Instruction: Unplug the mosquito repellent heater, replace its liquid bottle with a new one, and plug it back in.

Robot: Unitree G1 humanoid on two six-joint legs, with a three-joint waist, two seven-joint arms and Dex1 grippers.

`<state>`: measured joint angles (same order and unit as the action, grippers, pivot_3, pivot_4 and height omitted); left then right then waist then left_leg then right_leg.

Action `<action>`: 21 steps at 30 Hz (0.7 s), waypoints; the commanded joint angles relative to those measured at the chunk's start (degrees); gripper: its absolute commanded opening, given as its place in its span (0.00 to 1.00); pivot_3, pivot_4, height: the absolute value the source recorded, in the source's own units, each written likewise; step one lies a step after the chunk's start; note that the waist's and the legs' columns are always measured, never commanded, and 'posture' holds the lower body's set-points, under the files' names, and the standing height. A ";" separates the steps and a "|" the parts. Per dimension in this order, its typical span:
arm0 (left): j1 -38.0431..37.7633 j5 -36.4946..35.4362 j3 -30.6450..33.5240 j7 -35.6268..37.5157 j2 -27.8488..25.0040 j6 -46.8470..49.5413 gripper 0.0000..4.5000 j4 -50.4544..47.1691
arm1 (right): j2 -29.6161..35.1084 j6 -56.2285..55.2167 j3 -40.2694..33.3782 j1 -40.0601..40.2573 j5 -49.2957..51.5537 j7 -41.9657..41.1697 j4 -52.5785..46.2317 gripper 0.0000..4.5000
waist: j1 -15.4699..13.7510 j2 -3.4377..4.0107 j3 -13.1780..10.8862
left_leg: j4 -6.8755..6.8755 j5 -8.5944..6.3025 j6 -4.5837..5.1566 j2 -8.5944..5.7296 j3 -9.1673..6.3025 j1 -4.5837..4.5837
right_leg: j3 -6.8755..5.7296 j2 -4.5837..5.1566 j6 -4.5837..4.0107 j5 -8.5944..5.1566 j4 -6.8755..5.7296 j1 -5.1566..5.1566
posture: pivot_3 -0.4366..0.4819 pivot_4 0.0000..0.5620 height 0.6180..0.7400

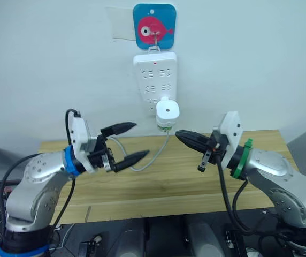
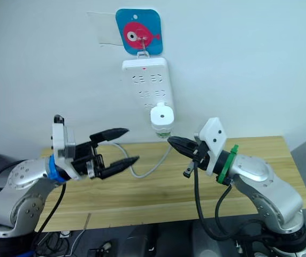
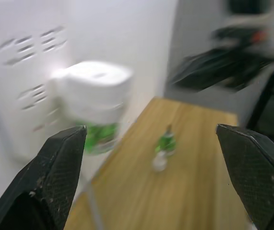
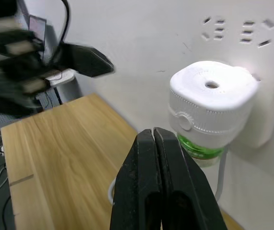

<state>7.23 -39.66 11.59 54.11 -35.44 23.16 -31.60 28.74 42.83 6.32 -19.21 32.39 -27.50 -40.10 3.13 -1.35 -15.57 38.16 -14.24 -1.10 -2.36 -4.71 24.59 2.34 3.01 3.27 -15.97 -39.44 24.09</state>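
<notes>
Between the two pincers, up on the wall, one mosquito repellent heater (image 1: 167, 111) sits plugged into the single power strip (image 1: 154, 75), green bottle (image 4: 199, 149) underneath. Left pincer (image 1: 128, 142) gapes wide, well short of it; right pincer (image 1: 181, 135) is pressed closed, empty, tip just below the heater. Left wrist view adds a second small green bottle (image 3: 164, 149) standing on the counter (image 1: 163, 182).

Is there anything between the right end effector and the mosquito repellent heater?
Nothing: the right wrist view shows only bare wall between the shut right end effector and the mosquito repellent heater.
</notes>
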 commanded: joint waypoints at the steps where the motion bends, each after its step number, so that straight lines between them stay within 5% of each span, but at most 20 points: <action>1: -0.83 -1.32 0.72 -1.74 0.25 -0.83 1.00 -2.79 | -0.45 -3.41 1.18 -0.55 -3.12 -0.27 1.50 0.01 | -0.40 0.00 0.01 | 0.00 0.00 0.00 -0.02 -0.01 -0.03 | -0.01 0.00 0.00 0.00 -0.02 -0.02 | 0.46 0.44 1.00; 21: -2.15 -0.63 -0.50 -3.97 0.71 -1.66 1.00 -1.65 | -6.57 -6.85 2.26 -3.51 -8.88 0.72 7.65 0.01 | -0.40 -0.01 0.01 | 0.00 0.00 0.01 -0.02 0.00 -0.06 | 0.00 -0.01 -0.01 0.00 -0.06 -0.03 | 0.44 0.48 1.00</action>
<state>4.91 -40.07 11.42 49.96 -34.79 23.00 -32.39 22.43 36.83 9.21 -22.00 23.70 -27.03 -31.20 2.73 -1.36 -15.57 38.16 -14.24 -1.09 -2.37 -4.71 24.53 2.35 2.99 3.26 -15.97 -39.50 24.06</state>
